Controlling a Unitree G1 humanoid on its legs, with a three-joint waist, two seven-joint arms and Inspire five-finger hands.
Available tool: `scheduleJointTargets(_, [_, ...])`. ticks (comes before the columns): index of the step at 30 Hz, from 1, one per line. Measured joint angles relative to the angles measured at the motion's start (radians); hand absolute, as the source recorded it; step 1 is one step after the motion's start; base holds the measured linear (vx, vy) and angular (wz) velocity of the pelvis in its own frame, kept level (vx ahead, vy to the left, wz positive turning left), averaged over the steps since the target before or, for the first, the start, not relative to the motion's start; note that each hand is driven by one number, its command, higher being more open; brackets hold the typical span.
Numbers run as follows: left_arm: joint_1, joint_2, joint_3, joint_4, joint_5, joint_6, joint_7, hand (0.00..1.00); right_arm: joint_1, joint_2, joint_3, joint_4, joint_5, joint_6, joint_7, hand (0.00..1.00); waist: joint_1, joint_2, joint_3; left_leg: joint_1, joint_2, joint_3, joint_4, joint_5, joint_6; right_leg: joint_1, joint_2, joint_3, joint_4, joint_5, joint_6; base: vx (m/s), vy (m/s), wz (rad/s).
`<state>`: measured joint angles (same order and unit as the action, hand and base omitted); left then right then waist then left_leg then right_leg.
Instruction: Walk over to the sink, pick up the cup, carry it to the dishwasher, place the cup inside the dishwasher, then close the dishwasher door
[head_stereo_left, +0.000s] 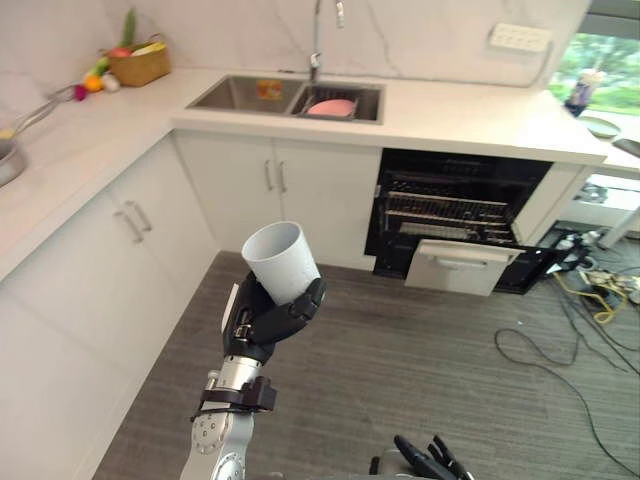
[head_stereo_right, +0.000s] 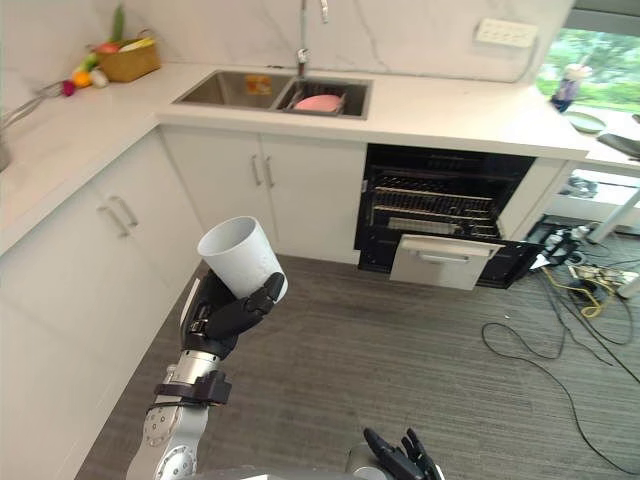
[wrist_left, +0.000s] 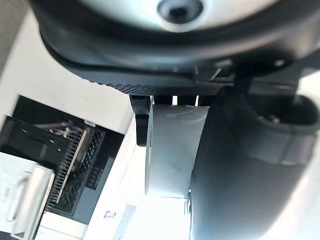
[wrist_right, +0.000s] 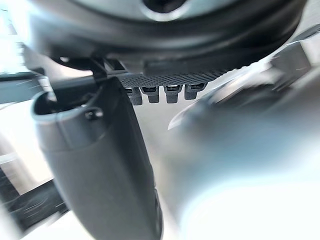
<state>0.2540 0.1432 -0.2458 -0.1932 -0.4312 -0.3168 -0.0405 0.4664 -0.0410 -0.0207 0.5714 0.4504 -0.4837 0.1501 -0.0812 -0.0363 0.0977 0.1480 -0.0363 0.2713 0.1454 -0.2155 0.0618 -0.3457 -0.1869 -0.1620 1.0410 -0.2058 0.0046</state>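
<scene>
My left fingers (head_stereo_left: 296, 312) curl round the cup (head_stereo_left: 278, 256), mouth up; open dishwasher (head_stereo_left: 455, 200) well ahead-right of them.

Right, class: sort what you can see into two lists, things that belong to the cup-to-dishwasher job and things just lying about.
Belongs to the job:
- white cup, gripped in the left hand
- dishwasher, door open
- sink

Just lying about:
- basket of fruit on the counter
- pink item in the sink
- wall socket
</scene>
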Motion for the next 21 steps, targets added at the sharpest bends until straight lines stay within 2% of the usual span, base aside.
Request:
scheduleJointTargets(1, [-0.004, -0.001, 0.004, 0.000, 0.000, -0.004, 0.006, 0.00, 0.008, -0.001, -0.008, -0.070, -0.076, -0.052, -0.046, 1.00, -0.014, 0.010, 0.005, 0.020, 0.011, 0.008, -0.015, 0.000, -0.001, -0.007, 0.023, -0.016, -0.073, -0.012, -0.003, 0.48, 0.065, -0.38])
scheduleJointTargets(2, [-0.005, 0.003, 0.018, 0.001, -0.003, -0.010, 0.013, 0.00, 0.002, 0.000, -0.031, -0.176, -0.124, -0.106, -0.082, 1.00, -0.025, 0.013, 0.006, 0.055, 0.025, 0.022, -0.025, -0.002, -0.005, -0.016, 0.060, -0.067, -0.215, -0.019, -0.008, 0.51, 0.040, -0.58])
scheduleJointTargets(3, [-0.004, 0.004, 0.027, 0.001, -0.017, -0.020, 0.012, 0.00, -0.015, 0.001, -0.069, -0.224, -0.048, -0.174, -0.032, 1.00, -0.017, 0.016, 0.008, 0.102, 0.040, 0.040, -0.025, -0.017, -0.030, -0.014, 0.095, -0.143, -0.347, -0.014, -0.016, 0.52, 0.033, -0.69])
scheduleJointTargets(4, [0.000, 0.005, 0.030, 0.001, -0.024, -0.033, 0.011, 0.00, -0.023, 0.000, -0.090, -0.240, -0.017, -0.212, -0.004, 1.00, -0.012, 0.015, 0.007, 0.129, 0.044, 0.049, -0.026, -0.028, -0.047, -0.011, 0.115, -0.186, -0.412, -0.001, -0.031, 0.56, 0.013, -0.79])
scheduleJointTargets(5, [0.021, 0.007, 0.043, -0.002, -0.035, -0.064, 0.001, 0.00, -0.031, -0.008, -0.105, -0.277, 0.044, -0.273, 0.033, 1.00, -0.008, 0.002, -0.002, 0.179, 0.034, 0.071, -0.018, -0.059, -0.072, 0.011, 0.150, -0.270, -0.566, 0.089, -0.070, 0.62, 0.009, -0.77])
scheduleJointTargets(6, [0.046, 0.015, 0.061, -0.012, -0.046, -0.088, -0.006, 0.00, -0.022, -0.016, -0.104, -0.338, 0.095, -0.312, 0.050, 1.00, -0.007, -0.031, -0.026, 0.205, 0.000, 0.094, 0.031, -0.114, -0.078, 0.038, 0.149, -0.347, -0.670, 0.164, -0.263, 0.65, 0.001, -0.92])
scheduleJointTargets(7, [0.052, -0.004, 0.065, -0.003, -0.053, -0.092, -0.006, 0.00, -0.041, -0.029, -0.105, -0.347, 0.120, -0.316, 0.052, 1.00, 0.005, 0.010, -0.022, 0.207, 0.034, 0.103, 0.068, -0.149, -0.075, 0.044, 0.182, -0.339, -0.648, 0.157, -0.263, 0.60, 0.025, -0.92])
scheduleJointTargets(8, [0.054, -0.005, 0.061, -0.001, -0.063, -0.092, -0.008, 0.00, -0.059, -0.027, -0.104, -0.370, 0.154, -0.302, 0.049, 1.00, 0.011, 0.016, -0.020, 0.201, 0.058, 0.110, 0.122, -0.165, -0.077, 0.054, 0.201, -0.301, -0.632, 0.117, -0.265, 0.49, 0.000, -0.71])
scheduleJointTargets(9, [0.054, -0.004, 0.055, -0.001, -0.063, -0.093, -0.011, 0.00, -0.061, -0.023, -0.099, -0.386, 0.159, -0.290, 0.041, 1.00, 0.008, 0.016, -0.019, 0.197, 0.066, 0.109, 0.135, -0.156, -0.074, 0.059, 0.205, -0.295, -0.620, 0.095, -0.264, 0.50, -0.014, -0.46])
scheduleJointTargets(10, [0.052, -0.010, 0.030, -0.001, -0.062, -0.093, -0.013, 0.00, -0.051, -0.014, -0.087, -0.441, 0.158, -0.256, 0.019, 1.00, 0.006, 0.023, -0.014, 0.201, 0.079, 0.094, 0.206, -0.138, -0.084, 0.076, 0.207, -0.287, -0.574, 0.046, -0.246, 0.38, -0.048, -0.20])
scheduleJointTargets(11, [0.052, -0.020, 0.002, -0.002, -0.062, -0.093, -0.022, 0.00, -0.020, -0.002, -0.071, -0.517, 0.155, -0.206, -0.006, 1.00, 0.004, 0.035, -0.005, 0.185, 0.104, 0.092, 0.350, -0.119, -0.099, 0.115, 0.211, -0.280, -0.546, -0.007, -0.213, 0.28, -0.024, -0.17])
scheduleJointTargets(12, [0.052, -0.027, -0.006, -0.002, -0.062, -0.093, -0.029, 0.00, -0.006, 0.006, -0.066, -0.554, 0.154, -0.178, -0.015, 1.00, 0.004, 0.044, 0.000, 0.159, 0.127, 0.092, 0.452, -0.091, -0.099, 0.136, 0.217, -0.274, -0.544, -0.022, -0.205, 0.25, -0.018, -0.37])
scheduleJointTargets(13, [0.061, -0.048, -0.030, -0.012, -0.062, -0.093, -0.034, 0.00, 0.030, 0.009, -0.045, -0.623, 0.145, -0.129, -0.040, 1.00, 0.020, 0.047, 0.000, 0.066, 0.171, 0.084, 0.681, 0.064, -0.096, 0.177, 0.233, -0.240, -0.556, -0.041, -0.193, 0.32, -0.026, -0.54])
scheduleJointTargets(14, [0.078, -0.056, -0.042, -0.030, -0.062, -0.093, -0.033, 0.00, 0.057, 0.007, -0.038, -0.691, 0.020, -0.052, -0.149, 1.00, 0.029, 0.051, -0.003, -0.013, 0.212, 0.069, 0.831, 0.185, -0.107, 0.203, 0.246, -0.221, -0.586, -0.044, -0.188, 0.46, -0.031, -0.63])
scheduleJointTargets(15, [0.091, -0.068, -0.075, -0.061, -0.060, -0.093, -0.036, 0.00, 0.095, 0.014, -0.014, -0.735, -0.084, -0.003, -0.254, 1.00, 0.028, 0.069, -0.007, -0.144, 0.287, 0.051, 1.006, 0.173, -0.099, 0.260, 0.274, -0.202, -0.638, -0.043, -0.185, 0.43, -0.022, -0.41])
scheduleJointTargets(16, [0.095, -0.068, -0.085, -0.070, -0.059, -0.093, -0.038, 0.00, 0.107, 0.022, -0.006, -0.740, -0.101, 0.005, -0.278, 1.00, 0.029, 0.066, -0.003, -0.186, 0.309, 0.046, 1.037, 0.154, -0.087, 0.282, 0.281, -0.194, -0.656, -0.043, -0.183, 0.42, -0.015, -0.47])
scheduleJointTargets(17, [0.110, -0.071, -0.097, -0.079, -0.057, -0.094, -0.039, 0.00, 0.126, 0.028, 0.019, -0.742, -0.116, 0.012, -0.313, 1.00, 0.041, 0.058, 0.002, -0.248, 0.344, 0.052, 1.029, 0.099, -0.074, 0.322, 0.291, -0.158, -0.694, -0.044, -0.181, 0.26, -0.009, -0.65])
scheduleJointTargets(19, [0.137, -0.075, -0.097, -0.080, -0.058, -0.096, -0.037, 0.00, 0.135, 0.025, 0.052, -0.751, -0.131, 0.015, -0.337, 1.00, 0.052, 0.059, -0.001, -0.291, 0.374, 0.082, 0.923, 0.027, -0.069, 0.364, 0.293, -0.104, -0.728, -0.048, -0.172, 0.27, 0.004, -0.86])
scheduleJointTargets(21, [0.164, -0.091, -0.107, -0.080, -0.058, -0.097, -0.033, 0.00, 0.126, 0.010, 0.094, -0.786, -0.152, 0.030, -0.358, 1.00, 0.059, 0.056, -0.011, -0.301, 0.360, 0.097, 0.555, -0.013, -0.068, 0.395, 0.275, -0.021, -0.737, -0.059, -0.152, 0.39, 0.059, -0.93])
